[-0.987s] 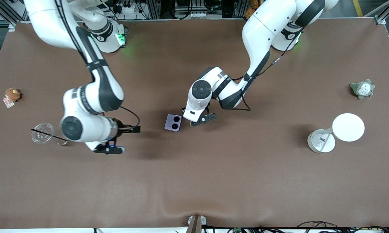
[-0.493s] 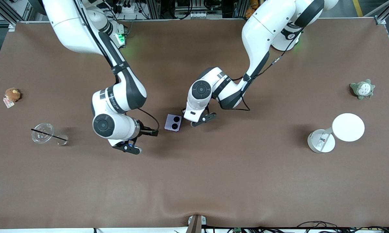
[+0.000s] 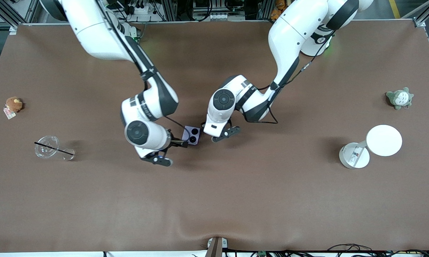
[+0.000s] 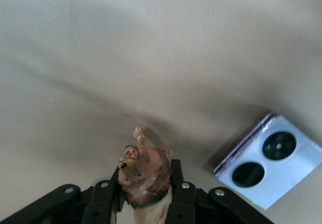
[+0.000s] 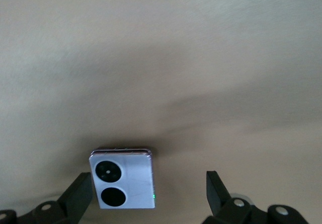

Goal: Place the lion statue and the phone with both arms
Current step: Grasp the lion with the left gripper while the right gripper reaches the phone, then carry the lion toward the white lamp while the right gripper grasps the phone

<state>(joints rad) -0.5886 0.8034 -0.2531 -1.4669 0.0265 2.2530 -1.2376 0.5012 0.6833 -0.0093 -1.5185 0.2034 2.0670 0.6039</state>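
Note:
The pale lavender phone (image 3: 192,135) lies flat on the brown table near its middle, its two black camera circles facing up. My right gripper (image 3: 181,142) is open and still well above the table, near the phone. In the right wrist view the phone (image 5: 122,178) sits between the right gripper's (image 5: 148,183) spread fingers, close to one finger (image 5: 80,189). My left gripper (image 3: 207,130) hangs just beside the phone, toward the left arm's end. In the left wrist view the left gripper (image 4: 147,172) is shut on the reddish-brown lion statue (image 4: 146,176), with the phone (image 4: 269,161) beside it. The statue is hidden in the front view.
A round brown plush with a tag (image 3: 14,104) and a clear cup lid with a black straw (image 3: 47,146) lie toward the right arm's end. A grey-green plush (image 3: 399,97) and a white round stand (image 3: 384,140) are toward the left arm's end.
My right arm has swung from near the cup lid toward the middle of the table, bringing its open gripper near the phone. The left arm has barely moved and the phone has stayed put.

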